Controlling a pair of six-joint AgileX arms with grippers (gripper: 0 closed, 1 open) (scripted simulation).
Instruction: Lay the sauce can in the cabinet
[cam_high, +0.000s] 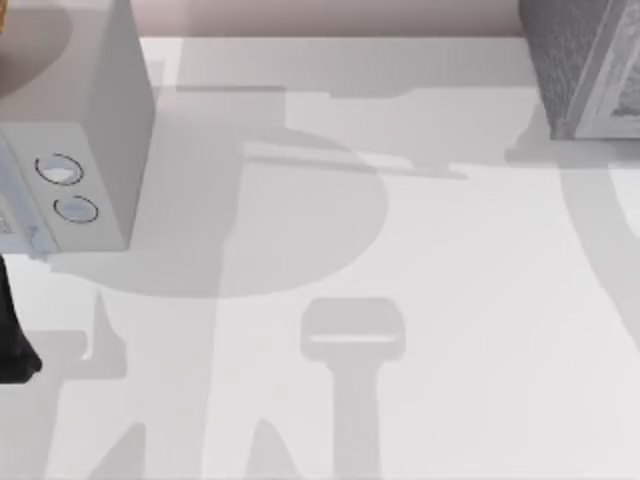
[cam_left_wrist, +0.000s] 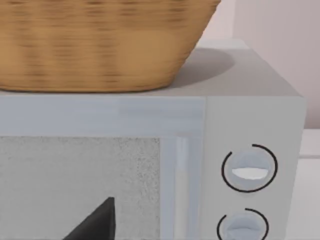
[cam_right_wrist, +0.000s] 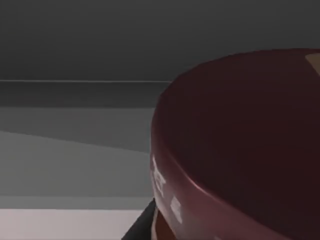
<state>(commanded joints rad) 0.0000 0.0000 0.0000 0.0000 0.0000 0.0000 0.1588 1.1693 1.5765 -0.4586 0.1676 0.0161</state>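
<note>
From the top view I see the pale counter (cam_high: 420, 300) crossed by arm shadows. A white microwave (cam_high: 95, 120) with two round knobs (cam_high: 60, 170) sits at nine to ten o'clock, and a grey speckled cabinet (cam_high: 580, 60) sits at the one o'clock corner. A dark piece of my left arm (cam_high: 12, 330) shows at the nine o'clock edge.

In the left wrist view I face the microwave front (cam_left_wrist: 250, 125) closely, its knobs (cam_left_wrist: 249, 168) beside the door window. A wicker basket (cam_left_wrist: 100, 40) rests on its roof. A dark fingertip (cam_left_wrist: 97, 222) of the left gripper pokes in; I cannot tell whether it is open.

In the right wrist view the sauce can (cam_right_wrist: 240, 145), its dark maroon top towards the lens, sits very close against a shadowed grey interior. A dark sliver lies beside it; I cannot tell the right gripper's state.
</note>
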